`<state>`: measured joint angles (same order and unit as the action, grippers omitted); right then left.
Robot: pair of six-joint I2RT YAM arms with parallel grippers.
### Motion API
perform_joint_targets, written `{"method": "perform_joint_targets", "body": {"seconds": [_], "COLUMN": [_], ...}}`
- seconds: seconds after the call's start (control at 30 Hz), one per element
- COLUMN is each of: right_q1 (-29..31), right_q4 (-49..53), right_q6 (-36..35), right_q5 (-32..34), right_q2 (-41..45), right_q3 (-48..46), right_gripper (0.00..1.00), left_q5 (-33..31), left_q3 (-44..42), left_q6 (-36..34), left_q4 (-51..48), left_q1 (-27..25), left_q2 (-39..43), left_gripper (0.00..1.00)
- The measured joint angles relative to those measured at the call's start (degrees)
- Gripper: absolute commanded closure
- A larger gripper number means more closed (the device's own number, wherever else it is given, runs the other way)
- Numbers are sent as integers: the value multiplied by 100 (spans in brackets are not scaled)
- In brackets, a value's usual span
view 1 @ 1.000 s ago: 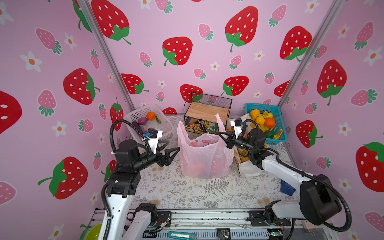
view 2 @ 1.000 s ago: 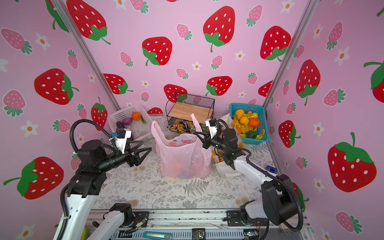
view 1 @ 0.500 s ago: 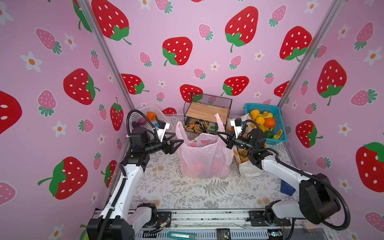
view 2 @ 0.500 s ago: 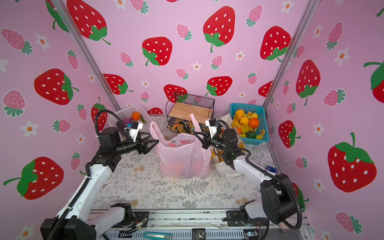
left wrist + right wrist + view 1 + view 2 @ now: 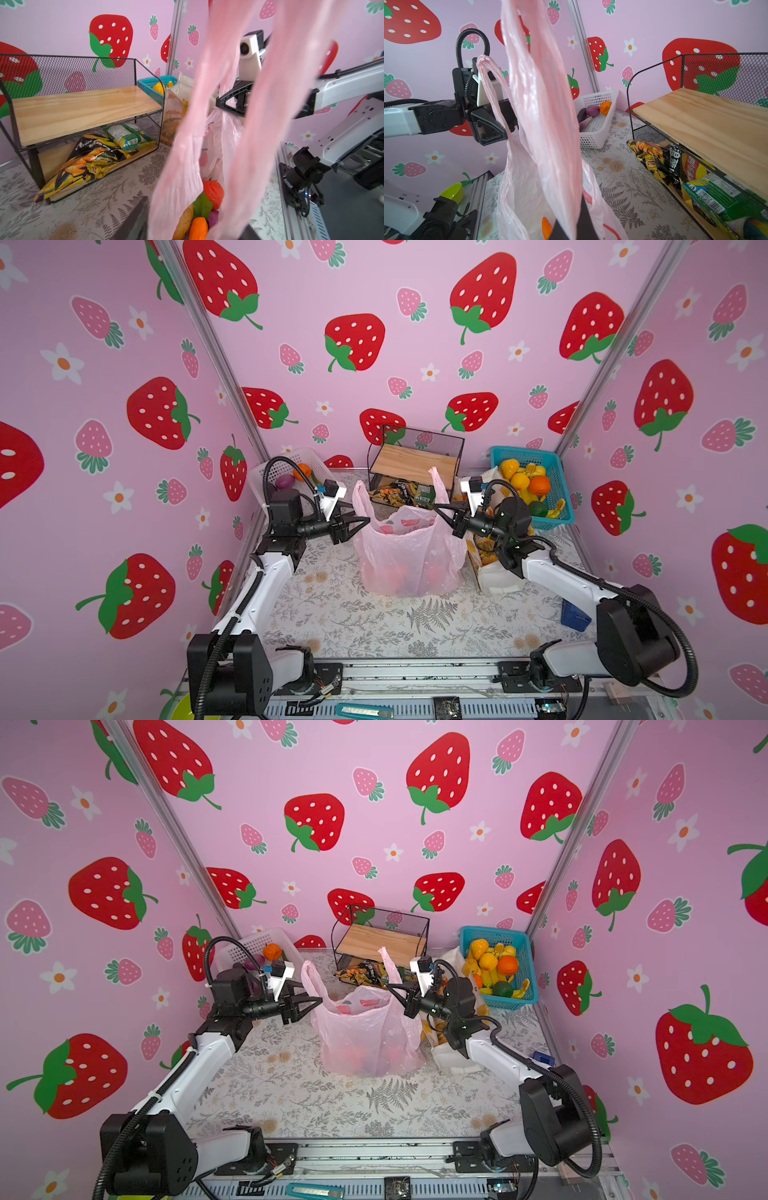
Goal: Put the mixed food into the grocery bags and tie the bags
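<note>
The pink grocery bag stands mid-table with both loop handles raised. Inside it lie a red tomato, an orange carrot, and brown and purple pieces. My left gripper is at the bag's left handle. Its fingers stand apart with both strands of the handle between them. My right gripper is shut on the right handle, holding it up. The white canvas tote stands behind my right arm, partly hidden. Snack packets lie under the shelf.
A black wire shelf with a wooden board stands at the back. A white basket at back left holds orange and purple vegetables. A blue basket of fruit sits at back right. A small blue object lies at the table's right edge.
My left arm has swung forward and right to the bag's left handle, and its jaws have narrowed round the handle. The right gripper has kept its hold.
</note>
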<state>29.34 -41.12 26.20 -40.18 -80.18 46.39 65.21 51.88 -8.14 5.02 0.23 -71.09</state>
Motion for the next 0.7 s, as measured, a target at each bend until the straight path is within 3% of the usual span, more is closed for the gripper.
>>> {"method": "perform_joint_targets", "body": {"seconds": [0.27, 0.4, 0.53, 0.7], "right_q1": [0, 0, 0, 0], "right_q4": [-46, -90, -118, -127], "right_q6": [92, 109, 109, 109], "right_q5": [-35, -37, -37, -39], "right_q2": [-52, -79, -79, -79], "right_q3": [0, 0, 0, 0], "right_gripper": [100, 100, 100, 100], "left_q5": [184, 249, 358, 575], "left_q3": [0, 0, 4, 46], "left_q6": [190, 153, -15, -247], "left_q4": [330, 350, 177, -232], "left_q1": [-90, -138, -81, 201], "left_q2": [-269, -306, -306, -306], "left_gripper": [73, 62, 45, 33]}}
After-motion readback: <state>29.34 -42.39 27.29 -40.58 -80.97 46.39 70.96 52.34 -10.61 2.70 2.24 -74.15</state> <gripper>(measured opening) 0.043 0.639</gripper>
